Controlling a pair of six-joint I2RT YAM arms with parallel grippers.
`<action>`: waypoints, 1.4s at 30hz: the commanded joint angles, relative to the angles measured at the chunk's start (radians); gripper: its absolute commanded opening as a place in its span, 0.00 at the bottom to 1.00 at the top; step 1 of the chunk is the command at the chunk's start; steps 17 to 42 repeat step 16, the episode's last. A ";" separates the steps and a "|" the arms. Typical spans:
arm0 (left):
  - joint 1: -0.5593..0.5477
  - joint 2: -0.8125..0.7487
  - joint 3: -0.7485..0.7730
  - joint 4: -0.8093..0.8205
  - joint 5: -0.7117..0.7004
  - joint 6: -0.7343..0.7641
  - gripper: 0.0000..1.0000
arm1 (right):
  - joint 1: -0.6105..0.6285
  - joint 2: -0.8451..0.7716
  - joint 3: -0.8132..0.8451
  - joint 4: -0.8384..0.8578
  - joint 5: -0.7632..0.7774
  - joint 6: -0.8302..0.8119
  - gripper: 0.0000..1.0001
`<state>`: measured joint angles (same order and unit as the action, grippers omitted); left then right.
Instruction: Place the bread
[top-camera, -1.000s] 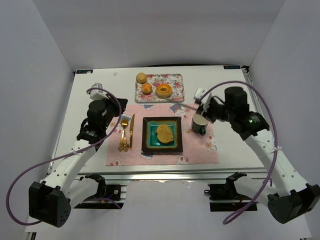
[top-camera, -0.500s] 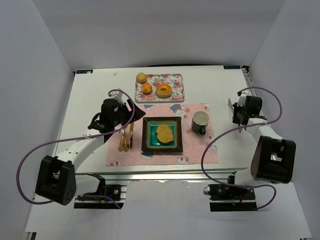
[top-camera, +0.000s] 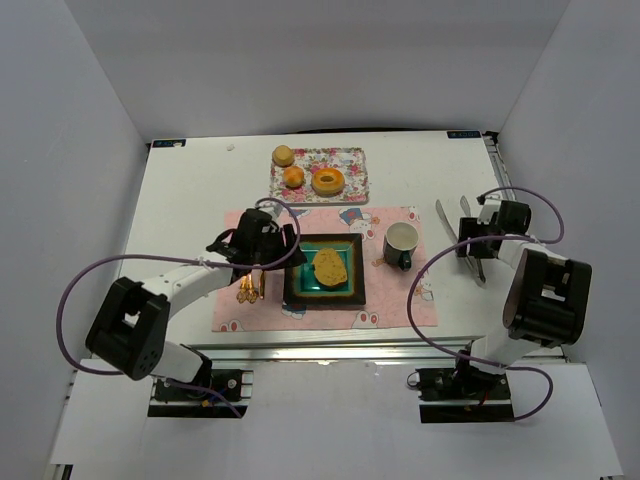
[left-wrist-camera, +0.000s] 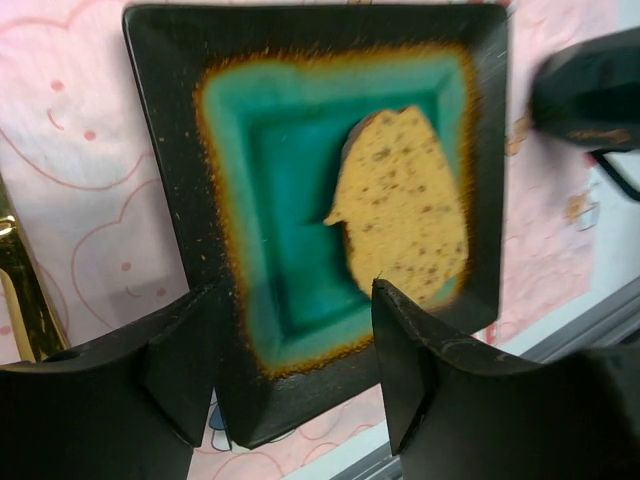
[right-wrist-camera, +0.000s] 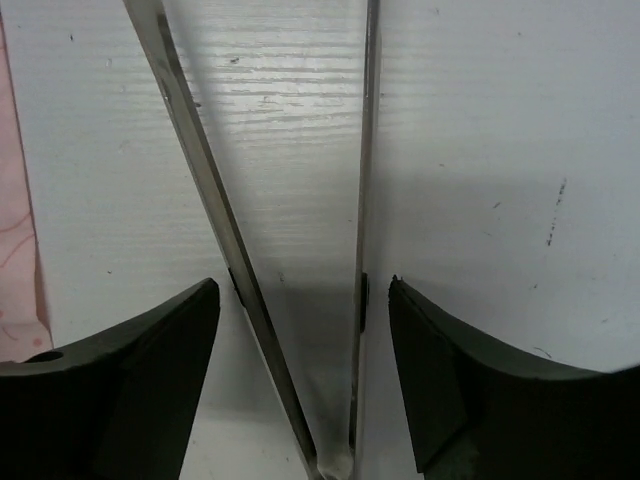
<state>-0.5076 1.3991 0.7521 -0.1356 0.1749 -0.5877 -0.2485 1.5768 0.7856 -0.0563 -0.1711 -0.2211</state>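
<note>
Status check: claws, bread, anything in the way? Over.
Left claw open above plate. Right claw open over tongs. Bread lying on plate, unheld. Nothing blocking it.

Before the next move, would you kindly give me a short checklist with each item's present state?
1. Bread lies on the square plate, inside its rim: ok.
2. Left gripper open and holding nothing: ok.
3. Left fingers clear of the plate: cannot tell.
4. Right gripper open, metal tongs on the table between its fingers, not gripped: ok.
5. Mug upright beside the plate: ok.
</note>
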 joint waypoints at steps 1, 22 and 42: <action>-0.025 0.035 0.058 -0.045 -0.023 0.043 0.69 | -0.017 -0.044 0.056 -0.040 -0.051 -0.044 0.76; -0.055 0.112 0.081 0.039 0.063 0.045 0.75 | 0.055 -0.124 0.506 -0.316 -0.074 0.130 0.89; -0.055 0.112 0.081 0.039 0.063 0.045 0.75 | 0.055 -0.124 0.506 -0.316 -0.074 0.130 0.89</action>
